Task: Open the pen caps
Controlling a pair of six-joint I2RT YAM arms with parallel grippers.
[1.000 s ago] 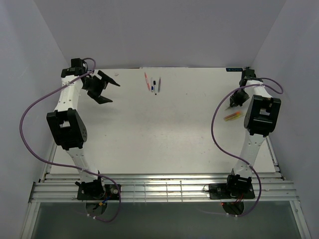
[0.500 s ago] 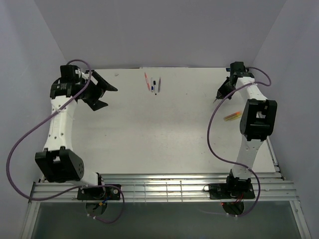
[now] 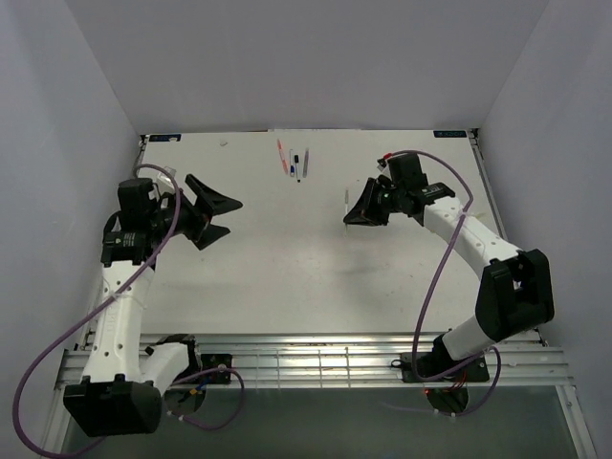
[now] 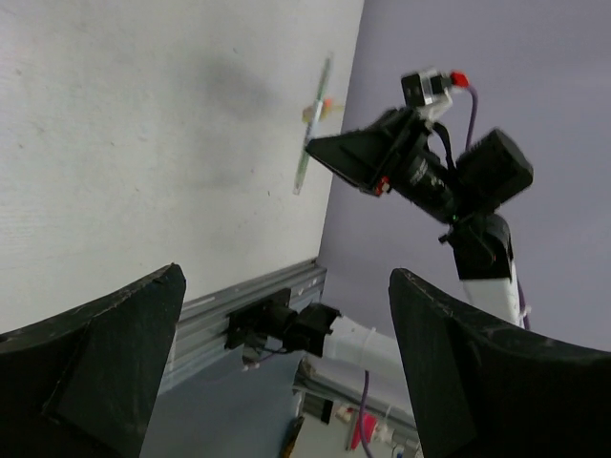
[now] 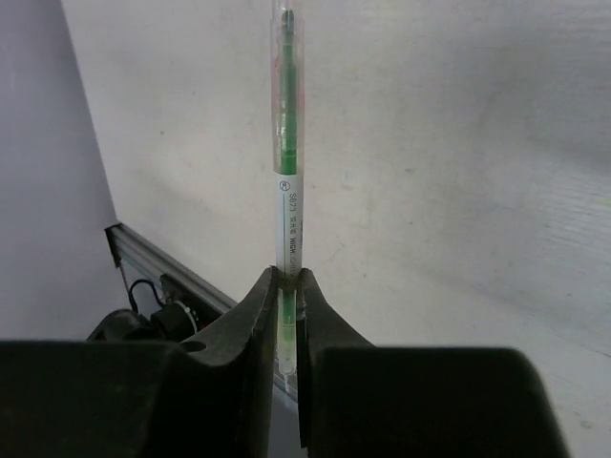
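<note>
Pen caps are too small in the top view to be told from the pen bodies. Four pens (image 3: 294, 160) lie close together at the far middle of the table (image 3: 287, 277), a pink one (image 3: 281, 153) on their left side. The left gripper (image 3: 218, 216) stands over the left part of the table with its jaws spread wide and nothing between them. The right gripper (image 3: 349, 212) stands right of centre, pointing left, jaws together on a thin green pen (image 3: 344, 199) that sticks out across its tip. Both grippers are well apart from the four lying pens.

Left wrist view: the left gripper (image 4: 286, 277) shows both fingers (image 4: 105, 353) far apart at the lower corners, with the table (image 4: 143, 143) and its metal edge rail (image 4: 248, 310) between them. Across the table, the right gripper (image 4: 315, 148) holds the green pen (image 4: 304, 167) at its tip. A small yellow and orange mark shows behind the pen's middle; what it is cannot be told.

Right wrist view: the right gripper (image 5: 286, 286) is clamped on the green pen (image 5: 284, 143) near one end. The clear barrel with its green core runs straight out from the fingers (image 5: 253, 315) over the table (image 5: 458, 143). Whether the far end carries a cap cannot be told.
</note>
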